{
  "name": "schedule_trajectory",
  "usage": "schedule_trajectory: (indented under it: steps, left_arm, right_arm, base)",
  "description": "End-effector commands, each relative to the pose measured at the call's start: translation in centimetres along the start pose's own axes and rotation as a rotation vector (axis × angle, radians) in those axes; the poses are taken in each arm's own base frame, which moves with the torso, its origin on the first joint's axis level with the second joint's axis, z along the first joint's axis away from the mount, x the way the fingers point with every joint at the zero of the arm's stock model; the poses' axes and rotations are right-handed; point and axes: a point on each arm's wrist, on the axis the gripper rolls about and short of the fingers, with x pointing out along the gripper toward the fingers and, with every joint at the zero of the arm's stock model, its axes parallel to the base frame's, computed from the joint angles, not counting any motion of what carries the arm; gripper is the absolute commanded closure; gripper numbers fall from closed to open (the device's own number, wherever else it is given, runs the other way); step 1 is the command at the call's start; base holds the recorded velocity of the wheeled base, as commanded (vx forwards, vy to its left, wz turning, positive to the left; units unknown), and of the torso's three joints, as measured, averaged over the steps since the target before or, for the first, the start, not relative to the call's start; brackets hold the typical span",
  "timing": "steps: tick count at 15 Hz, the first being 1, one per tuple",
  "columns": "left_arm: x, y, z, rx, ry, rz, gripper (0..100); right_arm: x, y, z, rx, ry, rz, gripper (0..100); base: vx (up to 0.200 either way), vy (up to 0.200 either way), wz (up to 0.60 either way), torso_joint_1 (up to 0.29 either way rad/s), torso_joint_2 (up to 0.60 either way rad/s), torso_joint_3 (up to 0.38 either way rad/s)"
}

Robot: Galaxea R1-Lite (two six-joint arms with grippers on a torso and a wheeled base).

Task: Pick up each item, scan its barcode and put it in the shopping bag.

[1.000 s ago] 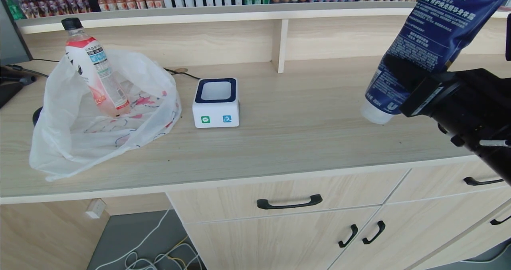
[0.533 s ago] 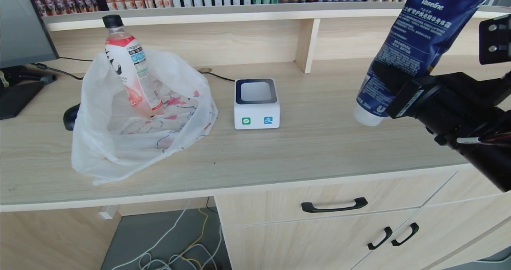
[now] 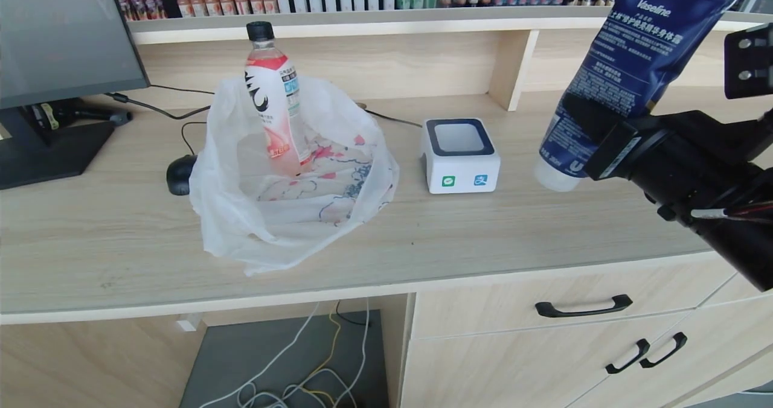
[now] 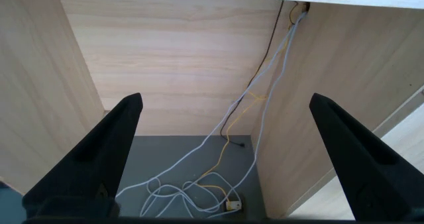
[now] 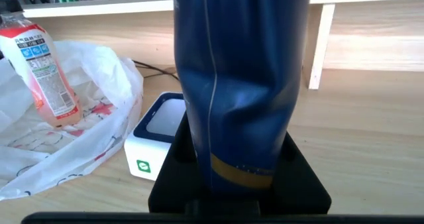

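The right gripper (image 3: 595, 131) is clamped on the blue lotion tube (image 3: 640, 58), its 2 fingers pressing the tube's lower part from either side. The tube hangs in the air to the right of the scanner (image 3: 462, 163), clear of the counter (image 3: 483, 239), tilted with its white cap (image 3: 555, 180) pointing down and toward the scanner. In the right wrist view the tube (image 5: 242, 85) stands in front of the scanner (image 5: 159, 141).

To the left of the scanner, just beside it, lies the open white shopping bag (image 3: 290, 215), with 1 drink bottle (image 3: 275, 112) leaning inside. A black mouse (image 3: 179, 174) sits beyond the bag, farther left of the scanner.

The left gripper (image 4: 225, 158) has its 2 fingers spread wide and grips nothing; it is lower than the scanner, facing the recess under the counter where loose cables (image 4: 205, 184) lie.
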Motion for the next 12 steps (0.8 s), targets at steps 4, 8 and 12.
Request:
schedule_trajectory:
  steps: [4,8,12]
  left_arm:
    - [0.0,0.0,0.0,0.000,0.000,0.001,0]
    - [0.0,0.0,0.0,0.000,0.000,0.001,0]
    - [0.0,0.0,0.0,0.000,0.000,0.001,0]
  right_arm:
    - [0.0,0.1,0.4,0.000,-0.025,0.033,100]
    - [0.1,0.2,0.2,-0.070,-0.021,0.061,100]
    - [1.6,0.0,0.9,-0.175,-0.016,0.079,100]
  base:
    - [0.000,0.000,0.00,0.000,0.00,0.000]
    - [0.000,0.000,0.00,0.000,0.00,0.000]
    - [0.000,0.000,0.00,0.000,0.00,0.000]
